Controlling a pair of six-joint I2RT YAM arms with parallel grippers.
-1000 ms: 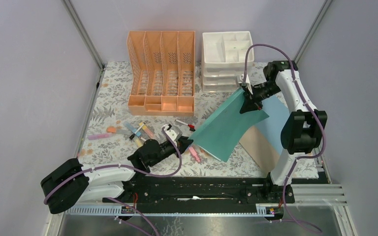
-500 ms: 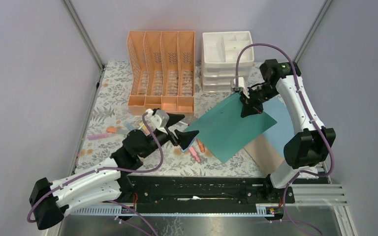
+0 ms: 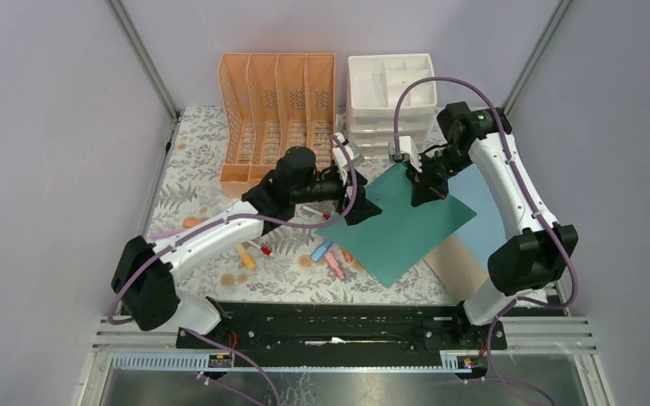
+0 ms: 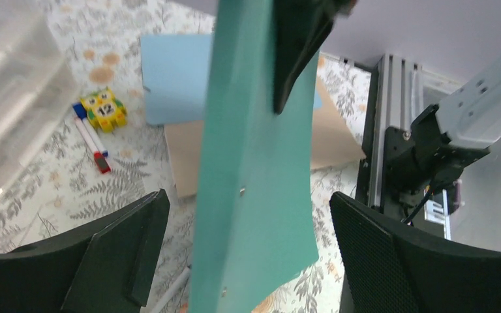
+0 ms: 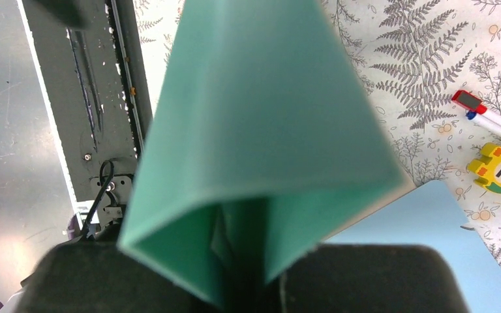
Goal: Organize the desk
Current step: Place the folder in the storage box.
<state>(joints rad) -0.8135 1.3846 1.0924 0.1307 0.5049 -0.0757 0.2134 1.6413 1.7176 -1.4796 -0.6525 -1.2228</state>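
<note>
While the right gripper point(image 3: 424, 184) pinches the raised edge of the teal folder point(image 3: 398, 228), its fingertips vanish inside the fold in the wrist view. Either side of the folder's opposite edge, the left gripper point(image 4: 246, 208) stands spread wide, contact impossible to judge. Under the tilted folder lies the desk point(image 3: 195, 182); a pale blue sheet point(image 3: 481, 199) and a tan one point(image 3: 457, 264) are half covered by it.

Plain lilac walls point(image 3: 51, 127) meet aluminium corner posts point(image 3: 145, 61)
</note>
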